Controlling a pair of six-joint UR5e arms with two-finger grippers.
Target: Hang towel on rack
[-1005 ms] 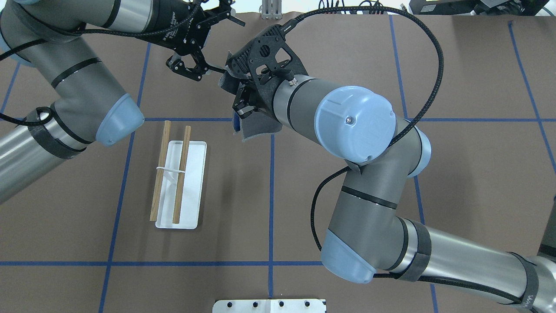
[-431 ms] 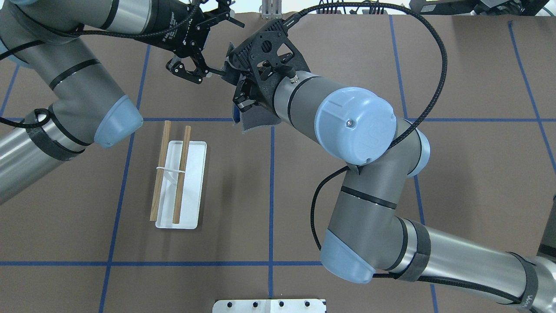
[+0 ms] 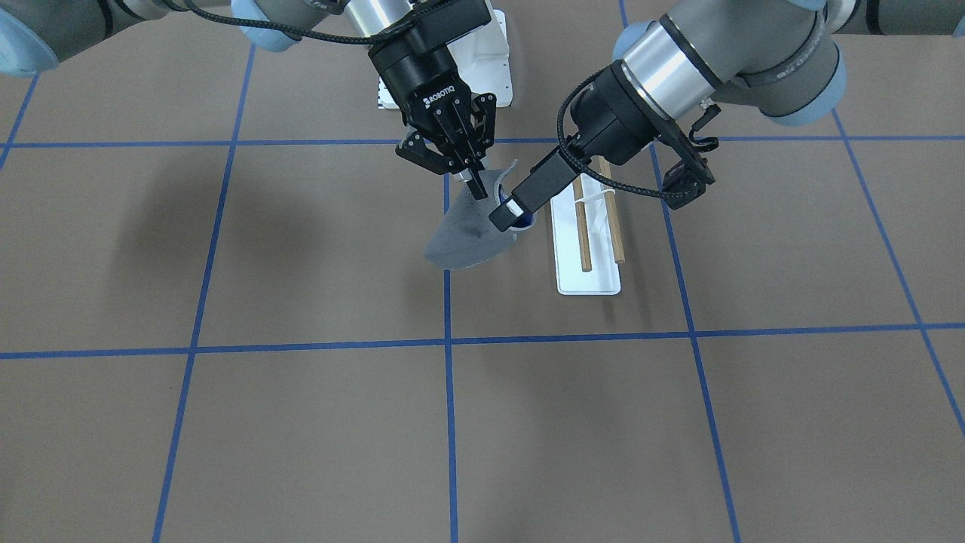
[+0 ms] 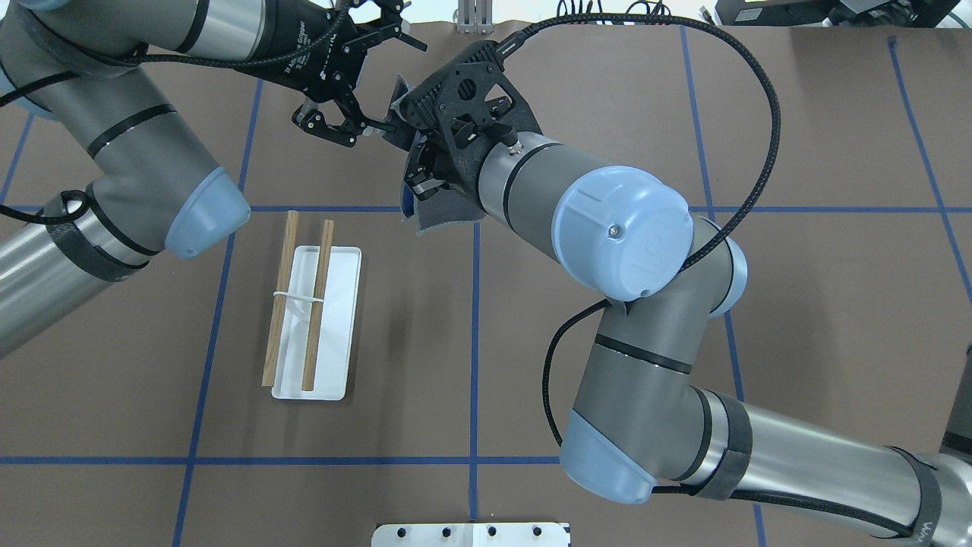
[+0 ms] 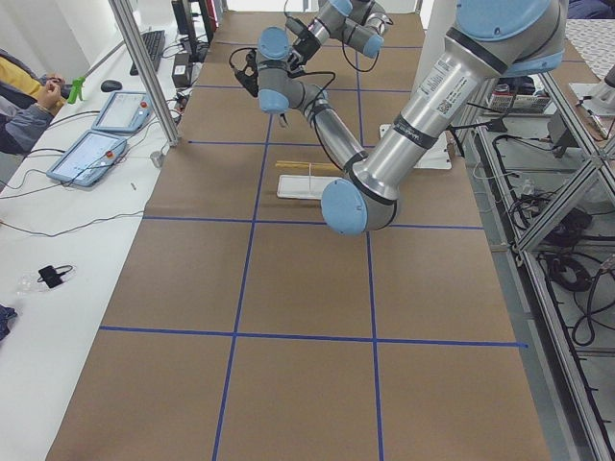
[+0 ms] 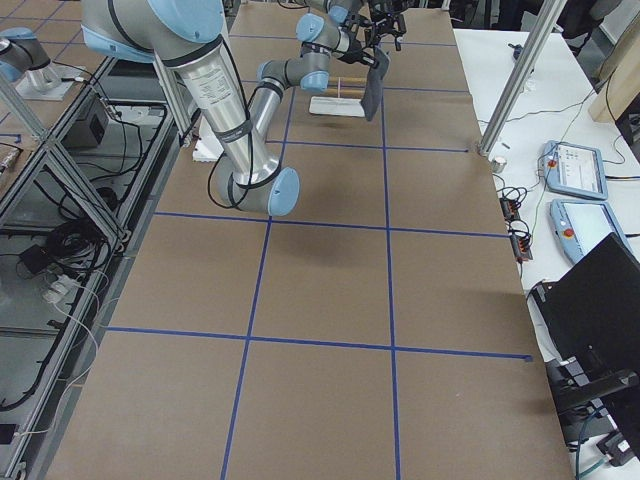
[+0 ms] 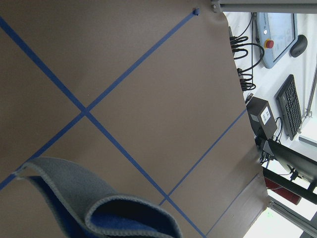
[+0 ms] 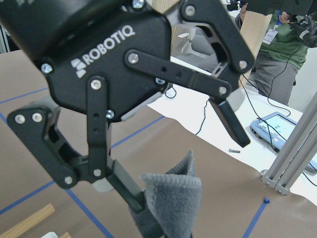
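Grips the towel (image 3: 466, 235) by an upper fold with the right gripper (image 3: 473, 185), fingers (image 3: 478, 188) pinched shut on the cloth. Lets the rest droop in a grey curl toward the counter (image 3: 301, 249); hard to say whether the lowest edge touches the brown surface. Presents the left gripper (image 8: 190, 171) with fingers (image 8: 228, 116) spread wide: one against the towel's side near the fold, the other well away in the air, nothing clamped. Holds the towel near the rack (image 3: 588, 280), on the robot's right of it, apart from it and on neither dowel (image 3: 582, 240).

From overhead, buries the right gripper's fingers under the right arm (image 4: 623, 228) and its black camera mount (image 4: 463, 91); shows only a lower strip of grey cloth with a sliver of blue at one edge, and a bit more grey at the mount's upper left. From the front, partly covers the far ends of the dowels with the left gripper and its cable. In the left wrist view, cuts the towel off at the bottom edge: grey outside, blue inside, pale hem, no fingers in frame. In the right wrist view, fills most of the frame with the left gripper, with the towel's tip below it and the lower cloth cropped. In both side views, too small and far off to judge either set of fingers. Half hides the white bolted plate (image 3: 497, 72) behind the right gripper in the front view.
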